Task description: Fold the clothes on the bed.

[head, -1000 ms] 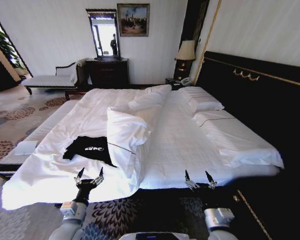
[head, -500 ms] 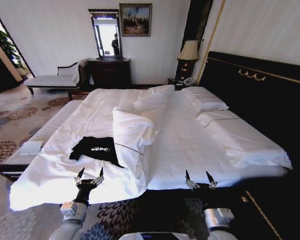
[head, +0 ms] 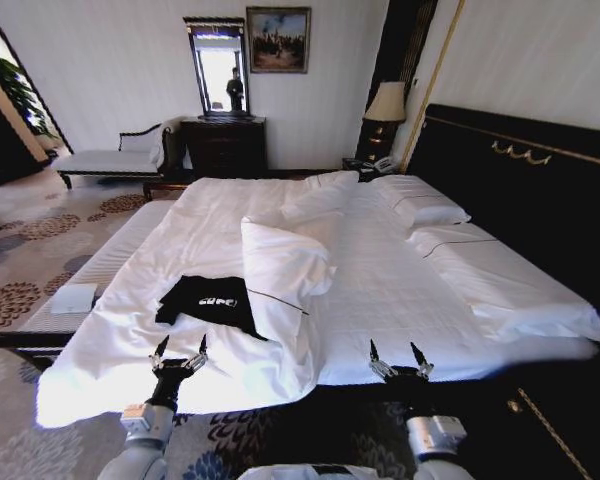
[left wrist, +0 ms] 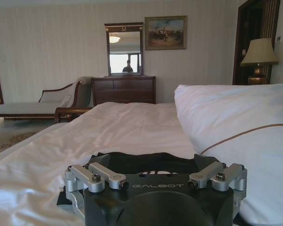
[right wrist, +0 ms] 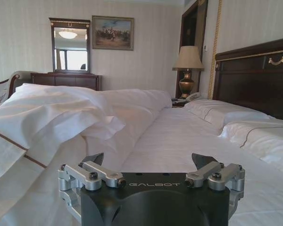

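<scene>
Now nearer the bed (head: 400, 290) than a second ago, whole scene shifted with the camera; folding not yet begun. Black T-shirt (head: 206, 299) flat near the foot edge, beside the folded-back duvet. Left gripper (head: 178, 352) and right gripper (head: 398, 357) raised, fingers spread wide, empty.
</scene>
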